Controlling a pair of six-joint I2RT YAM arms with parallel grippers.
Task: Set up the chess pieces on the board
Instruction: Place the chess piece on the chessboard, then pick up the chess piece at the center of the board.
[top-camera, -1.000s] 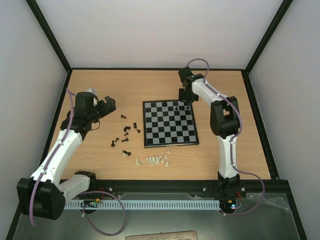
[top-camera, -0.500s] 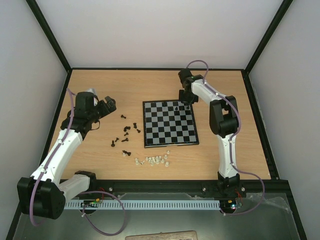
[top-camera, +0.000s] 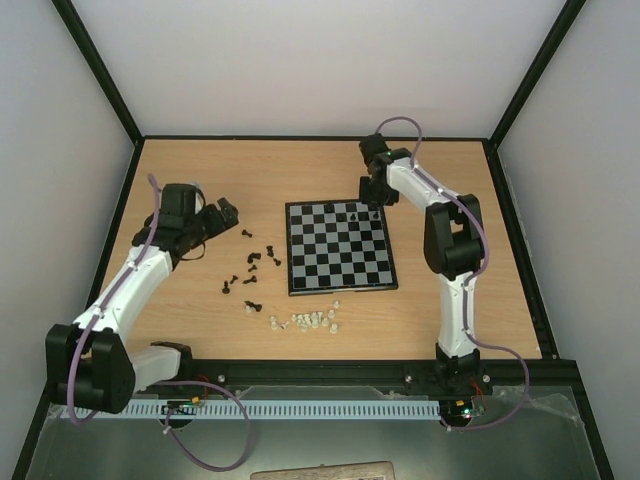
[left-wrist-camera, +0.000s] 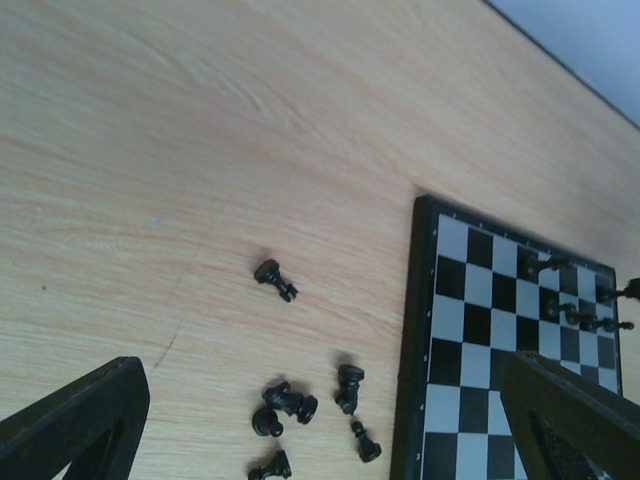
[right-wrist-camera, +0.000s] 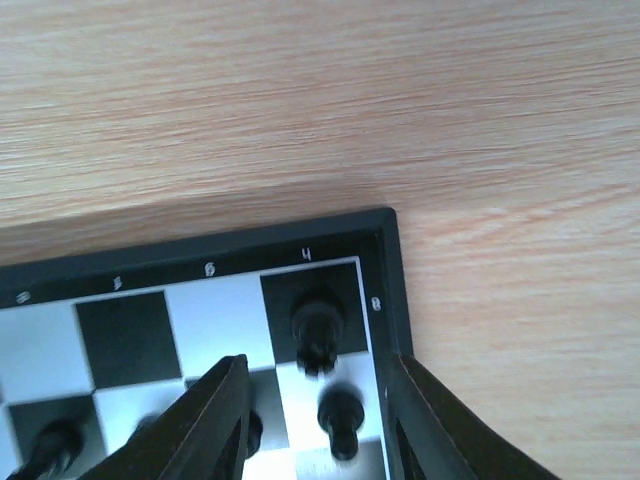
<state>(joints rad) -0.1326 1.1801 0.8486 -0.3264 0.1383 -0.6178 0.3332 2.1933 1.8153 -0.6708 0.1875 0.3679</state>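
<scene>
The board (top-camera: 340, 270) lies mid-table, its rim (left-wrist-camera: 421, 300) also in the left wrist view. Several black chess pieces (top-camera: 250, 266) lie toppled on the wood to its left, among them one apart (left-wrist-camera: 275, 280) and a cluster (left-wrist-camera: 290, 402). A few more stand on the board's far right squares (top-camera: 356, 213). My right gripper (top-camera: 373, 204) hovers over that corner and is open (right-wrist-camera: 320, 425). One piece (right-wrist-camera: 317, 325) stands on the corner square and another (right-wrist-camera: 340, 418) stands between the fingers, neither touched. My left gripper (top-camera: 218, 217) is wide open (left-wrist-camera: 320, 430) above the loose pieces, holding nothing.
A row of whitish translucent chessmen (top-camera: 306, 321) lies near the board's front left corner. The wooden table (top-camera: 200, 170) is boxed in by a black frame and white walls. The board's far right corner (right-wrist-camera: 390, 225) sits close to bare wood.
My right gripper has opened, letting go of the piece now standing on the corner square. My left arm has shifted slightly right towards the loose black pieces.
</scene>
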